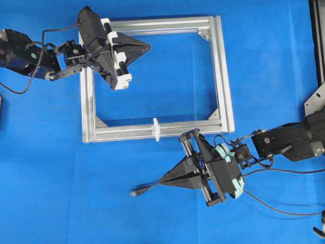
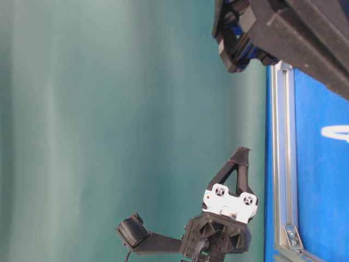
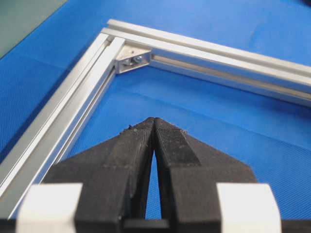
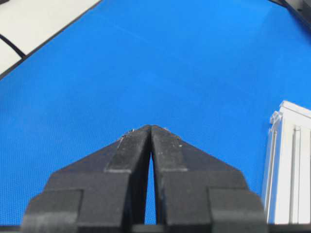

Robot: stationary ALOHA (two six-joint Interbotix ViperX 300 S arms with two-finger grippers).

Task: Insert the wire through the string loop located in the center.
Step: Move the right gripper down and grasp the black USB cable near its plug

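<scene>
The wire lies on the blue mat with its small plug tip [image 1: 135, 193] pointing left; its black line runs right and disappears under my right gripper [image 1: 160, 180]. That gripper is shut, its tips just above and right of the plug, and nothing shows between its fingers [image 4: 138, 145]. The string loop [image 1: 156, 128], small and white, stands across the near rail of the silver frame [image 1: 117, 134], just up from the right gripper. My left gripper [image 1: 149, 47] is shut and empty, hovering inside the frame's far left corner [image 3: 131, 58].
The frame's near left end [image 4: 291, 165] shows at the right edge of the right wrist view. Thin black cables [image 1: 284, 209] trail over the mat at the lower right. A dark fixture [image 1: 319, 40] stands at the right edge.
</scene>
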